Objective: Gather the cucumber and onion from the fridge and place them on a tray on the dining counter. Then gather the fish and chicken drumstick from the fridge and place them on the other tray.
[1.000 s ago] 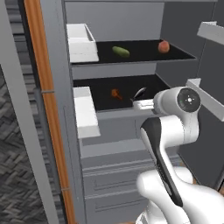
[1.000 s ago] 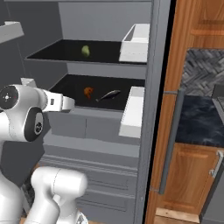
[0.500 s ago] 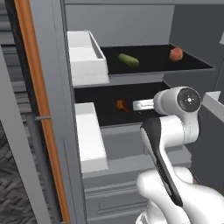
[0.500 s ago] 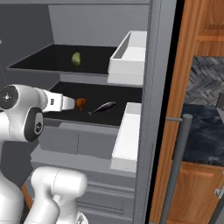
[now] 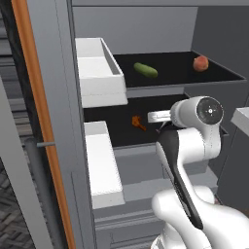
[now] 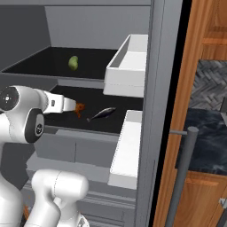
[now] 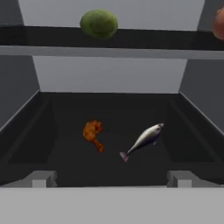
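Left base view: fridge (image 5: 63, 121) open; cucumber (image 5: 145, 70) and onion (image 5: 200, 63) well apart on the upper black shelf; chicken drumstick (image 5: 138, 122) on the shelf below, beside the white arm.
Right base view: cucumber (image 6: 73, 63) above; drumstick (image 6: 80, 109) near the fish (image 6: 101, 114) below.
Hand view: gripper (image 7: 109, 177) released, jaws spread wide and empty, facing drumstick (image 7: 93, 134) and fish (image 7: 143, 140); cucumber (image 7: 99, 23) overhead.

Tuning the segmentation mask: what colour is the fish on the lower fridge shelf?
Silvery grey, with a pinkish tail; the fish shows best in the hand view.
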Tool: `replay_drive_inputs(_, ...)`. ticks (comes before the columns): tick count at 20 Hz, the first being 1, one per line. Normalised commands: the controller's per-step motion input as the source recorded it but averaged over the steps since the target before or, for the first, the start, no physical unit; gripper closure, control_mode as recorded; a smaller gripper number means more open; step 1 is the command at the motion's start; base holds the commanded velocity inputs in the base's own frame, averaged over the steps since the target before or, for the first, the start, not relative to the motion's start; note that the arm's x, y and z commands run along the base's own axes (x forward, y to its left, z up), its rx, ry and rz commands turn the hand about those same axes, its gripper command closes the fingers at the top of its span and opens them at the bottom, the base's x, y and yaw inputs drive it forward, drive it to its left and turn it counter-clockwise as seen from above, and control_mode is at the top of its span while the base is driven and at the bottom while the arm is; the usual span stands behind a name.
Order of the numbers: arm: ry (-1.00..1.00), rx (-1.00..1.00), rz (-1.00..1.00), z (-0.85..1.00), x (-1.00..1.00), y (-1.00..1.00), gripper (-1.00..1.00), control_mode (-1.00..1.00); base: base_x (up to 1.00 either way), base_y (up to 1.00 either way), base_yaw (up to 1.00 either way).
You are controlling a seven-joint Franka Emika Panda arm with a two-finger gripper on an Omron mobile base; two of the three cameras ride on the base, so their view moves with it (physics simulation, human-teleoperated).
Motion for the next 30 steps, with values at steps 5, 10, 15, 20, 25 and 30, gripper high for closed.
replay_drive_inputs(5, 0.03, 0.04, -0.05, -0.02, 0.26, -0.17, -1.00, -1.00, 0.00, 0.00, 0.00)
replay_drive_inputs(10, 0.09, 0.04, -0.08, -0.14, 0.08, -0.28, -1.00, -1.00, 0.00, 0.00, 0.00)
replay_drive_inputs(15, 0.18, 0.00, -0.10, -0.34, 0.00, -0.02, -1.00, -1.00, 0.00, 0.00, 0.00)
replay_drive_inputs(20, 0.17, 0.00, -0.07, -0.44, 0.17, -0.03, -1.00, -1.00, 0.00, 0.00, 0.00)
replay_drive_inputs(25, 0.11, 0.07, 0.00, -0.42, 0.41, -0.07, -1.00, -1.00, 0.00, 0.00, 0.00)
replay_drive_inputs(30, 0.05, 0.12, 0.00, -0.30, 0.52, -0.11, -1.00, -1.00, 0.00, 0.00, 0.00)
